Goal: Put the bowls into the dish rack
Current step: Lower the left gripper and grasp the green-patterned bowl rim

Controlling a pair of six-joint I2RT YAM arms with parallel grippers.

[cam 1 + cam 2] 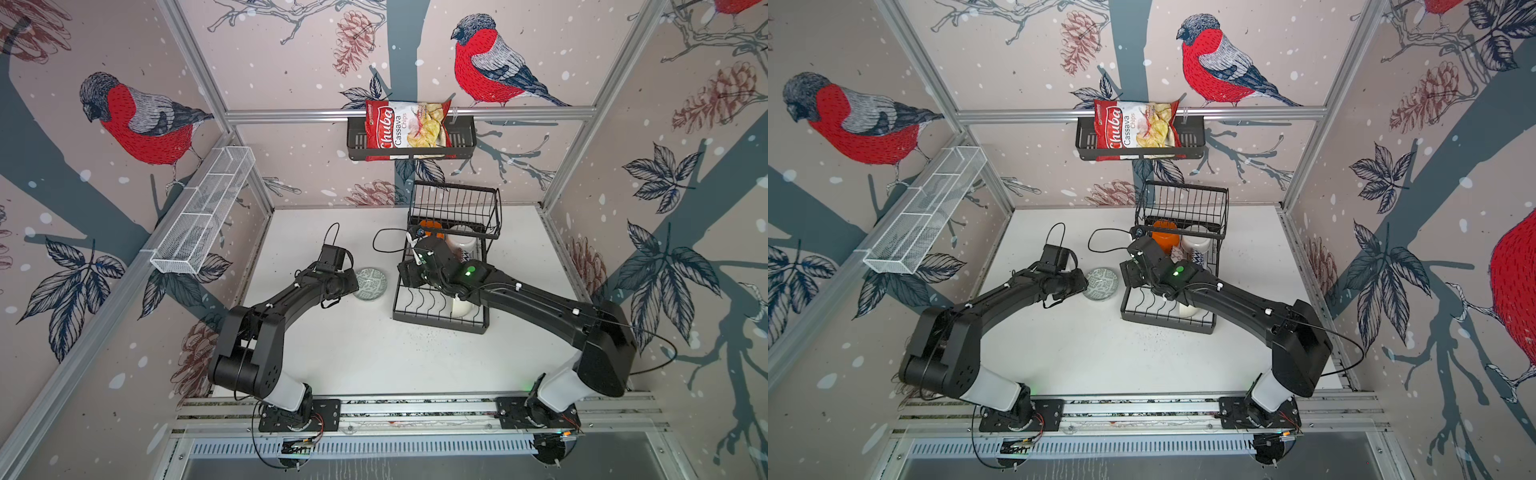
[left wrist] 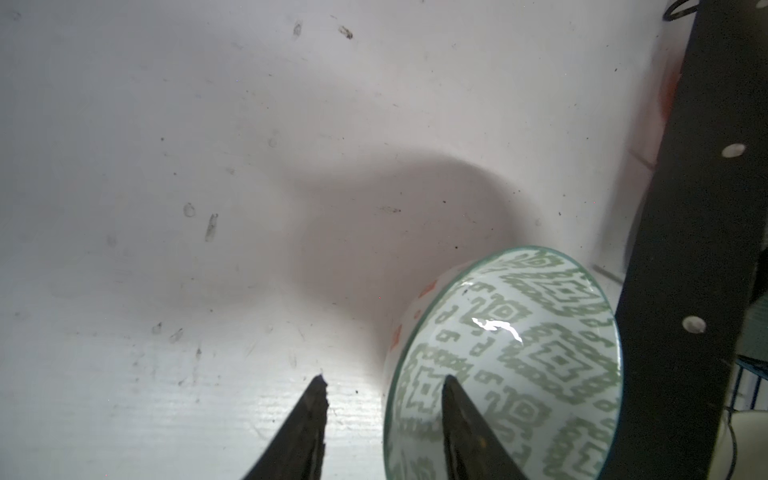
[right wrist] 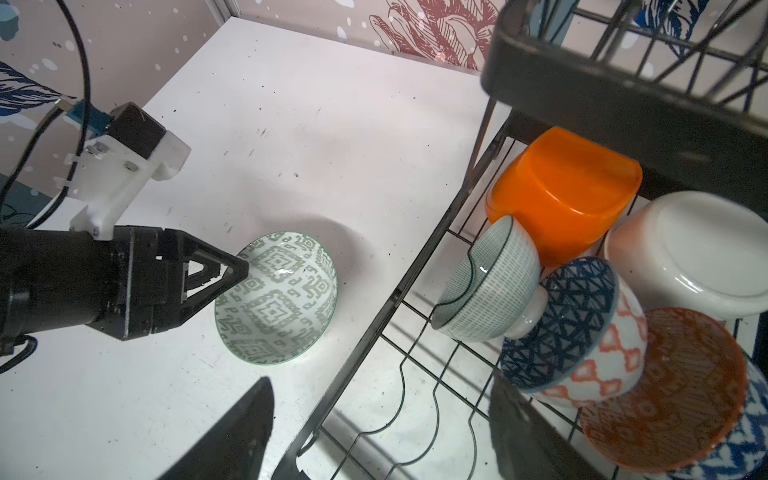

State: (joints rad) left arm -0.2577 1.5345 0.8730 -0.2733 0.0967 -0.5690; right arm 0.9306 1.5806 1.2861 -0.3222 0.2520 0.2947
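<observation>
— Beside the dish rack (image 1: 436, 324), the green-patterned bowl (image 3: 276, 297) sits upright on the table (image 1: 353, 357). The left gripper (image 2: 382, 380) straddles its rim, jaws part-open, nothing pinched yet.
— Next, I'd say: close, lift, clear the rack's edge. Right gripper (image 3: 382, 381)?
— Wide open, empty, over the racked bowls (image 3: 565, 195). That white table is speckled, with bird wallpaper (image 1: 149, 120) all round.

Chip bag (image 1: 405, 129): "Chuba Cassava Chips"; sits in wall basket (image 1: 463, 139).
</observation>
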